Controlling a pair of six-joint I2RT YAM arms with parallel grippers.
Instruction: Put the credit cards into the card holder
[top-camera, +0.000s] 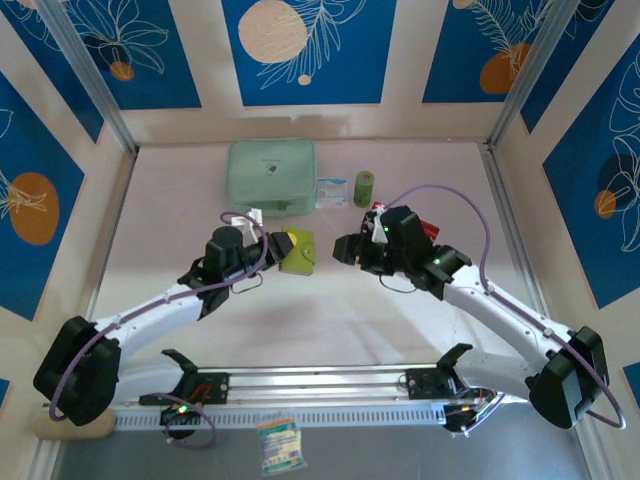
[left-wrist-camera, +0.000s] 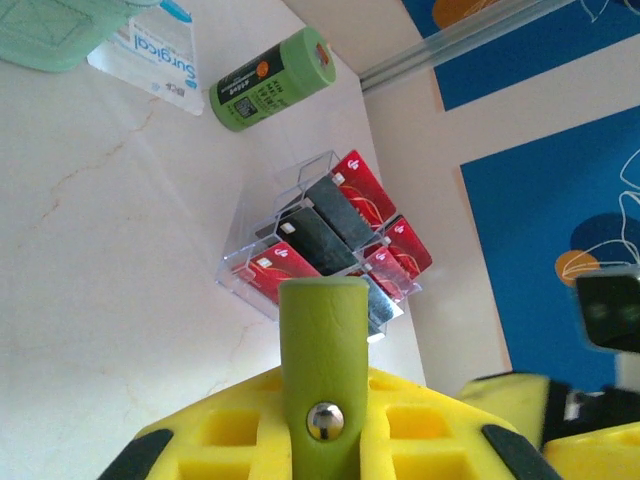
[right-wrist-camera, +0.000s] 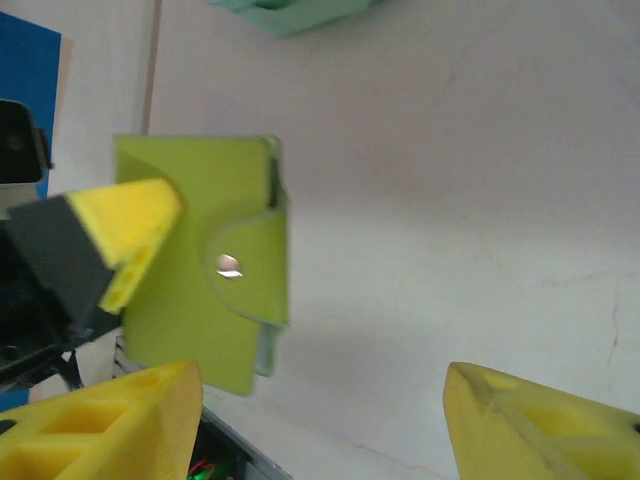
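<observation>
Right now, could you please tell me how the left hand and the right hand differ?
The left hand is shut on the card holder; the right hand is open and empty. The left hand points toward the clear card rack, the right hand toward the card holder. Both have yellow fingers.
</observation>
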